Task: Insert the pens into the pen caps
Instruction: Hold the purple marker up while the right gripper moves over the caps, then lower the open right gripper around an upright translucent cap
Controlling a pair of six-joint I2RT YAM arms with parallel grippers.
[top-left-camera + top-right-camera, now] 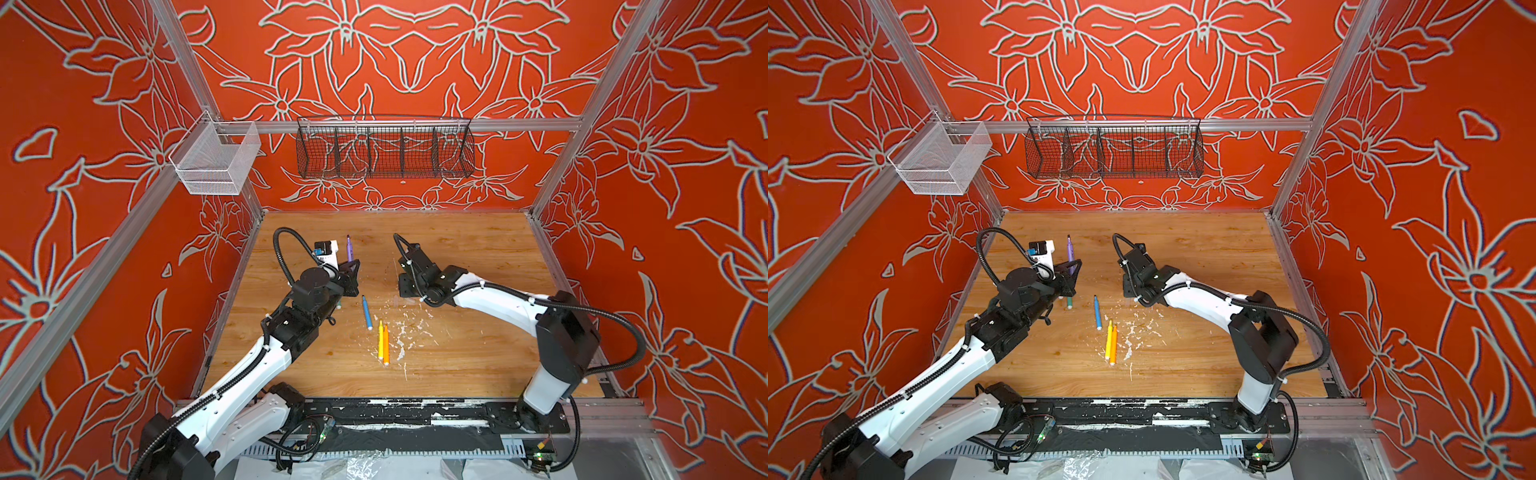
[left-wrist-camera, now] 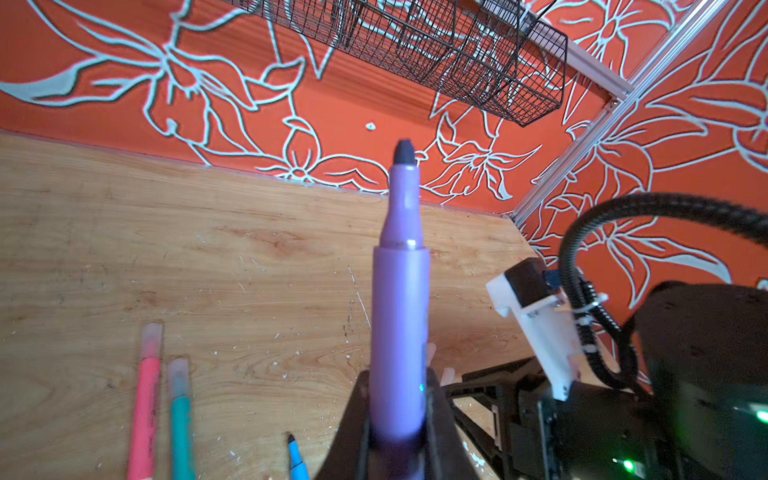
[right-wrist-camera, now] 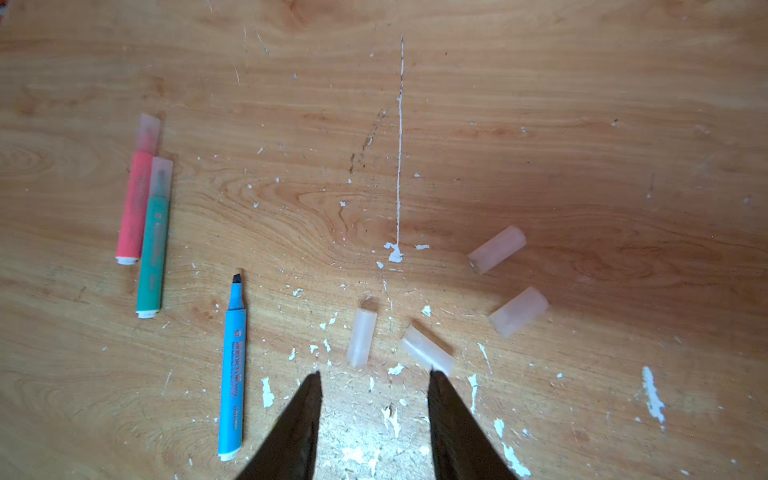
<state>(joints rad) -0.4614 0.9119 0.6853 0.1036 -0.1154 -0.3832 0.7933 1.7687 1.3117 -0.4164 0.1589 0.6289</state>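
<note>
Purple pen gripped, uncapped.
Clamped in left fingers, tip bare, above tabletop; right fingers half spread, empty, low over loose pen caps. Straddle nearest cap squarely, avoid neighbour cap beside one finger, keep mouth free for the tip.

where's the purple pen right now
In both top views the purple pen is clamped in the left gripper's jaws, left of centre, farther back than the blue pen.
</note>
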